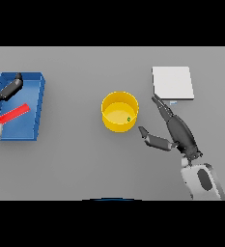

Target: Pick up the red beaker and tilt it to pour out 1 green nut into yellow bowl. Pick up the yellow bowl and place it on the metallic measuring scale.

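A yellow bowl (119, 112) stands upright at the table's middle, with one small green nut (129, 119) inside near its right wall. The red beaker (14, 115) lies on its side in the blue tray (32, 91) at the left. My left hand (3, 91) hovers over the tray's left part, just above the beaker, fingers straight and spread, not closed on it. My right hand (174, 126) sits right of the bowl, open, thumb pointing toward the bowl and fingers pointing up toward the scale, a short gap from the bowl. The metallic scale (172, 82) is a flat pale square at the upper right.
The blue tray's raised walls surround the beaker at the table's left edge. Bare grey table lies between the tray and the bowl and along the front.
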